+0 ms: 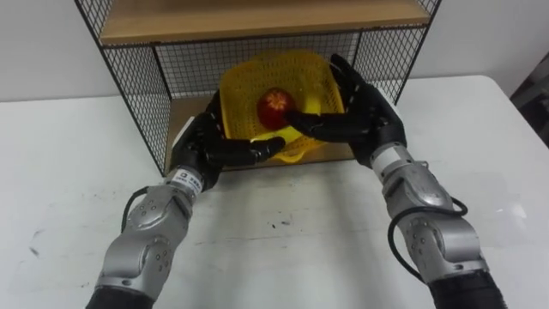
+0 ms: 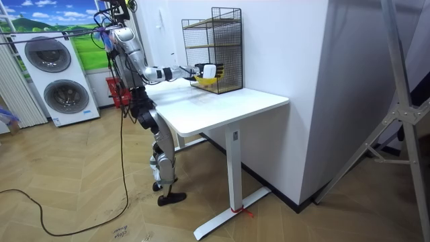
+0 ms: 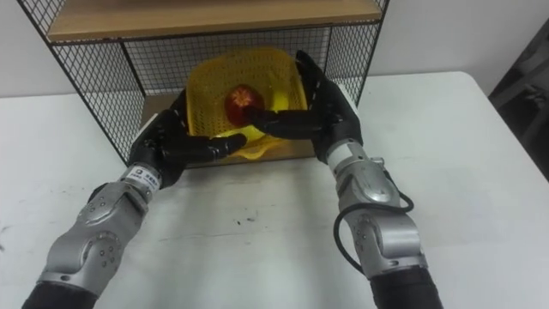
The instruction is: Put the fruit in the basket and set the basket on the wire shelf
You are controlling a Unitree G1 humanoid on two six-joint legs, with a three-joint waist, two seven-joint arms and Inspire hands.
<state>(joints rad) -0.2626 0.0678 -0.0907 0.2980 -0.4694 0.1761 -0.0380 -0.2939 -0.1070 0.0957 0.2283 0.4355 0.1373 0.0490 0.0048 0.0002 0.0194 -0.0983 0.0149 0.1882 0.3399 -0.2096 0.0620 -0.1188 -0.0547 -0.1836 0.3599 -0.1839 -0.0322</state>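
Two hands hold the basket point(image 1: 257, 73) in the left eye view, at the open front of the wire shelf point(image 1: 129, 86) in its lower compartment, under the wooden board point(image 1: 257, 17). The basket is tipped, its mouth turned up and toward the robot. A red apple point(image 1: 274, 107) lies inside with a yellow fruit point(image 1: 316, 103) touching its right side. The left hand point(image 1: 225, 148) is open at the lower left rim, fingers straight along the front edge and thumb up against the left wall. The right hand point(image 1: 353, 116) is open against the right wall, fingers reaching up behind it and thumb laid across the front just below the apple. Whether the basket's base rests on the shelf's bottom board cannot be told. Both forearms stretch out over the white worktop point(image 1: 283, 215). In the room view the robot stands upright at the end of the worktop on the room view's left, both arms held out level to the shelf point(image 2: 225, 40), which stands at the far side against the wall. The basket point(image 2: 207, 80) shows yellow at the shelf's lower front. Two washing machines point(image 2: 50, 60) stand behind the robot. In the right eye view the scene is the same: apple point(image 3: 243, 99) and yellow fruit point(image 3: 279, 103) in the tipped basket point(image 3: 227, 69), one open hand on each side of it.
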